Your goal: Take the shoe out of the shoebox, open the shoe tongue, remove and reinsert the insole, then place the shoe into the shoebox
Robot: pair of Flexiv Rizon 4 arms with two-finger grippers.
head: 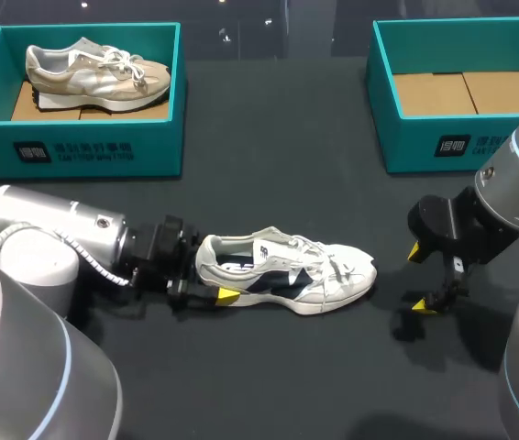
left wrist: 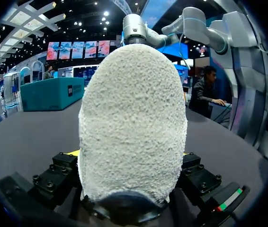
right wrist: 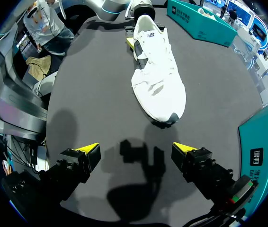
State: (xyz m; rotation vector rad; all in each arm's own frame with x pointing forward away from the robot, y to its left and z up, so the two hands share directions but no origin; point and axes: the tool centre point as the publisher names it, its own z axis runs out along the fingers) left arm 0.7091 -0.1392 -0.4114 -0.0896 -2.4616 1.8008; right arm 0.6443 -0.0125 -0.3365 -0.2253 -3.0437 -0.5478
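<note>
Obs: left tool (head: 215, 279) clamped on heel of white sneaker (head: 287, 275); right tool (right wrist: 136, 149) spread wide, empty, beyond sneaker's toe. Sneaker upright on counter (head: 269, 183), outside empty teal shoebox (head: 461, 147). Judged: removal done; tongue, insole, reboxing remain.

The white shoe (head: 287, 275) has a dark logo on its tongue, by the ankle opening, too small to read. The shoebox (head: 74, 151) behind and left of the white shoe has dark print on its front wall: a small square emblem, then a row of characters, not legible. The second shoebox (head: 470, 145), behind and right of the white shoe, has the same kind of print, also illegible.
</note>
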